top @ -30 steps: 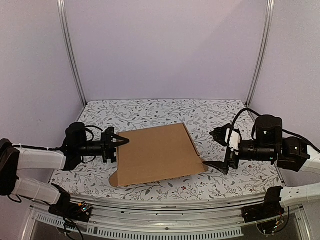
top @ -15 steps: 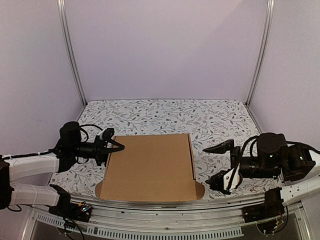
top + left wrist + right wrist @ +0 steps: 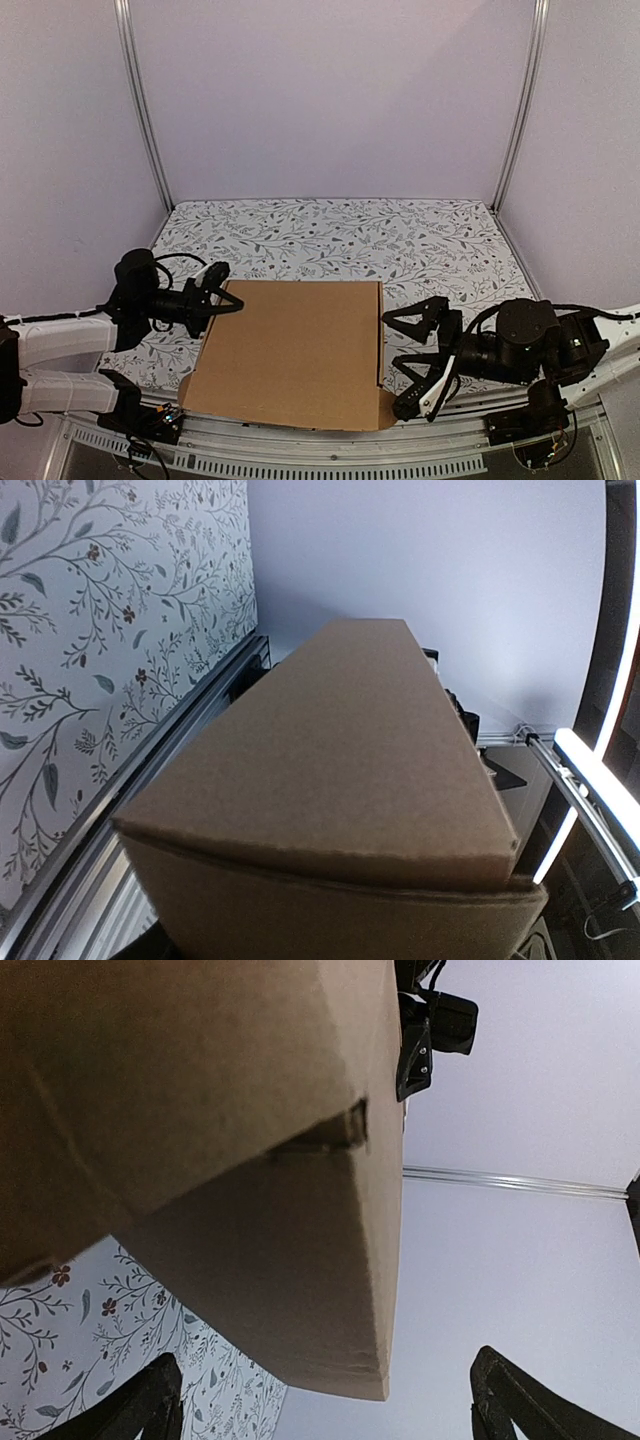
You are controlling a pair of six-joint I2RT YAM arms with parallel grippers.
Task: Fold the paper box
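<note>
Scene: two black robot arms face each other across a shallow brown cardboard box on a table point(image 3: 330, 230) covered in a grey leaf-and-flower print
Paper box point(image 3: 290, 350): closed and flat, lying between the two sets of fingers, its near edge jutting out over the table's metal front rail point(image 3: 300, 447); a small rounded tab point(image 3: 396, 405) sticks out at the corner nearest the right fingers
Left gripper point(image 3: 228, 295): fingers partly closed and clamped on the box's far left corner, one finger showing above the lid
Right gripper point(image 3: 402, 365): fingers spread as wide as they go and holding nothing; the box's right edge sits just in front of the gap between them, and I cannot tell whether either tip touches it
Left wrist view: cardboard fills the frame right at the fingers, which are hidden
Right wrist view: the box looms above and ahead of the two dark fingertips point(image 3: 150, 1405), which stand well apart at the bottom corners
</note>
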